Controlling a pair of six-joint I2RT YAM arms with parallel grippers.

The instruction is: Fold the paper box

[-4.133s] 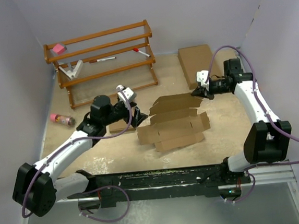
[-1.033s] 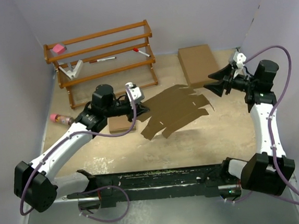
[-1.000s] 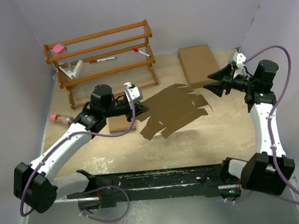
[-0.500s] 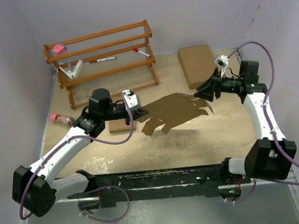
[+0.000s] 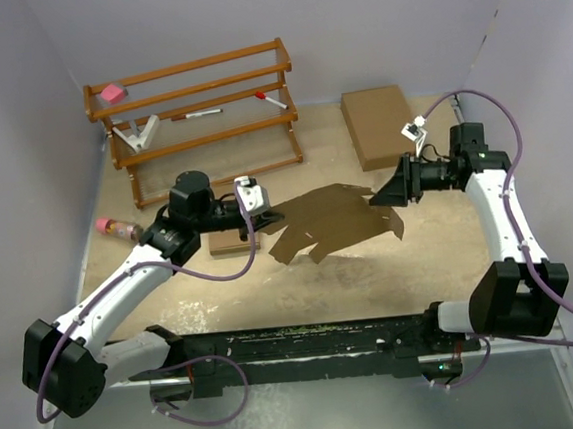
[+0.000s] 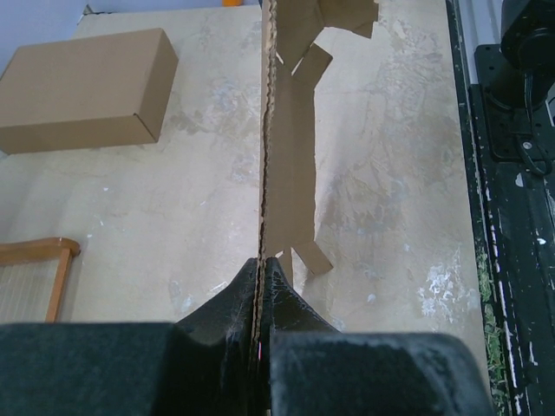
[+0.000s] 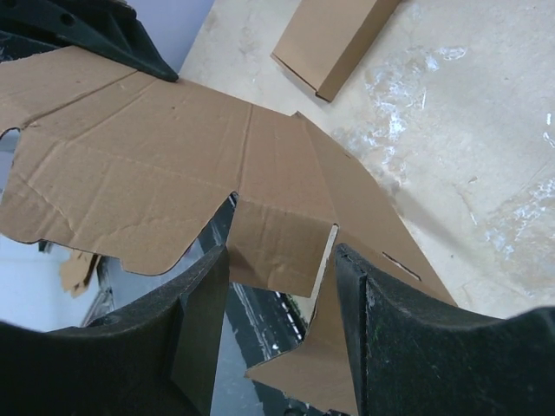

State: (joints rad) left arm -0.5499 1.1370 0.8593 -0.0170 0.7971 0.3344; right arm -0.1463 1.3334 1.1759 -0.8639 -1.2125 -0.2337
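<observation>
Two arms meet at the paper box (image 5: pixel 332 220), an unfolded brown cardboard blank with notched flaps, over the middle of the table (image 5: pixel 421 263). The blank hangs above the tabletop, its shadow lying just below it. The left claw (image 5: pixel 267 217) is clenched on the blank's left edge. On my left wrist camera the sheet runs edge-on, pinched between the black fingers (image 6: pixel 234 303). The right claw (image 5: pixel 381 194) sits at the blank's right end, spread wide. My right wrist camera shows one flap (image 7: pixel 277 251) lying between that claw's two fingers, neither one pressed against it. A larger flat brown box (image 5: pixel 379 121) lies at the far right. A wooden rack (image 5: pixel 197 112) stands at the far left.
</observation>
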